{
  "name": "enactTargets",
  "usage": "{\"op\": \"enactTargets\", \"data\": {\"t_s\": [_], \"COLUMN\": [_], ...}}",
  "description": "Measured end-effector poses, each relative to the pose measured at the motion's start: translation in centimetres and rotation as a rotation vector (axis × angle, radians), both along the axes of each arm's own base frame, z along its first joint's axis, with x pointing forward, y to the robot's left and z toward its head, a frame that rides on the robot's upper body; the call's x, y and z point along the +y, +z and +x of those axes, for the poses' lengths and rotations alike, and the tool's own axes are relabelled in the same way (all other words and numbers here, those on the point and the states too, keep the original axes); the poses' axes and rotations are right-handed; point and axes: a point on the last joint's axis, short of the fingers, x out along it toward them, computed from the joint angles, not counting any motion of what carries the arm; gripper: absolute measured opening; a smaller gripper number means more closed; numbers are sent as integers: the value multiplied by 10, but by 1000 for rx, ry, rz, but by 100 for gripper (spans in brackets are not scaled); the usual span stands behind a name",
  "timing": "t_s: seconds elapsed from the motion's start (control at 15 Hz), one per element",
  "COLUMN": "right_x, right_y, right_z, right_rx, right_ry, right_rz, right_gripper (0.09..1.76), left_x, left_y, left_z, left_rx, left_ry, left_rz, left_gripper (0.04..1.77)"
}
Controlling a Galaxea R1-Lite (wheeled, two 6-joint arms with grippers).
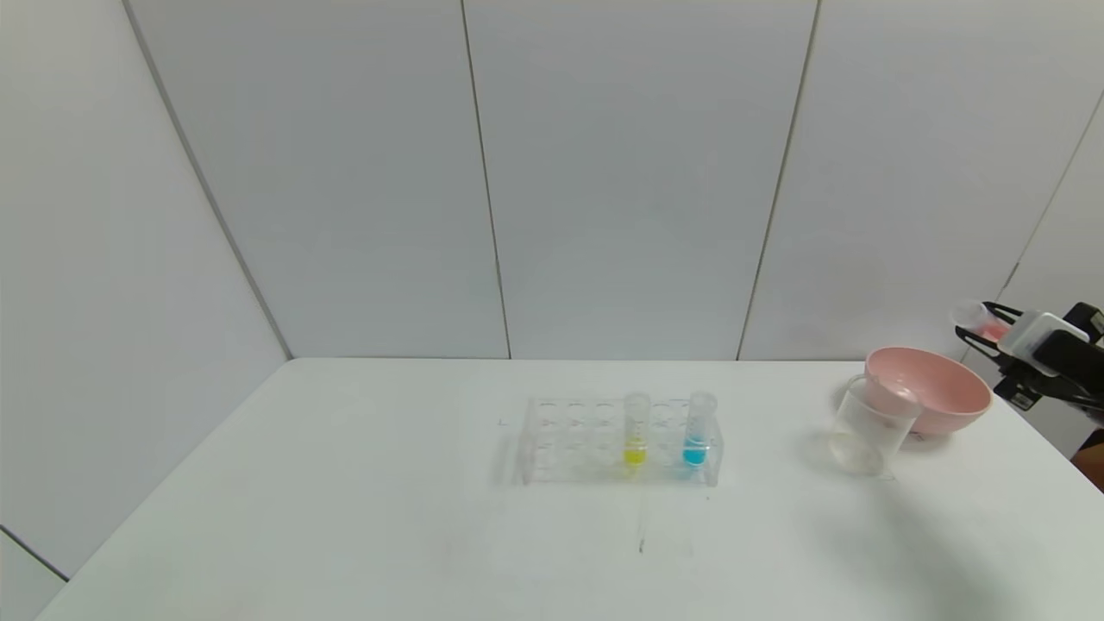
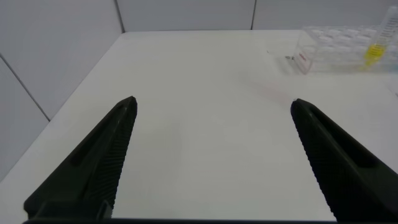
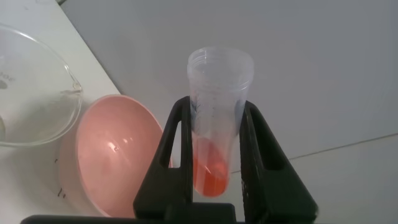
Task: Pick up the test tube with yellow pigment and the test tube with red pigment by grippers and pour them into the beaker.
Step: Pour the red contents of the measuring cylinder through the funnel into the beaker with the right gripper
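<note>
My right gripper (image 1: 983,323) is shut on the test tube with red pigment (image 3: 214,134), held tilted in the air at the far right, above and beyond the pink bowl; the tube also shows in the head view (image 1: 979,319). The beaker (image 1: 865,427) stands on the table in front of the bowl, and its rim shows in the right wrist view (image 3: 37,93). The test tube with yellow pigment (image 1: 636,431) stands upright in the clear rack (image 1: 573,440), also seen in the left wrist view (image 2: 374,53). My left gripper (image 2: 212,109) is open and empty over bare table, left of the rack.
A tube with blue liquid (image 1: 698,431) stands in the rack's right end. The pink bowl (image 1: 931,388) sits just behind the beaker near the table's right edge, and shows in the right wrist view (image 3: 112,155). White wall panels close the back.
</note>
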Motion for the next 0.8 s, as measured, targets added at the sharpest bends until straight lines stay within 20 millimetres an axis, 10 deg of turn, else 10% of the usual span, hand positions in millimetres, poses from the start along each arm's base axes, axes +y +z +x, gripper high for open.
{"op": "enactTargets", "data": {"t_s": [0.8], "right_x": [4], "right_y": [-6], "right_z": [4], "right_rx": [-34], "right_ry": [-54], "right_rz": [-300], "right_gripper": [50], "left_x": [0], "left_y": [0], "left_z": [0], "left_rx": [0], "left_ry": [0], "left_rz": [0], "left_gripper": [176]}}
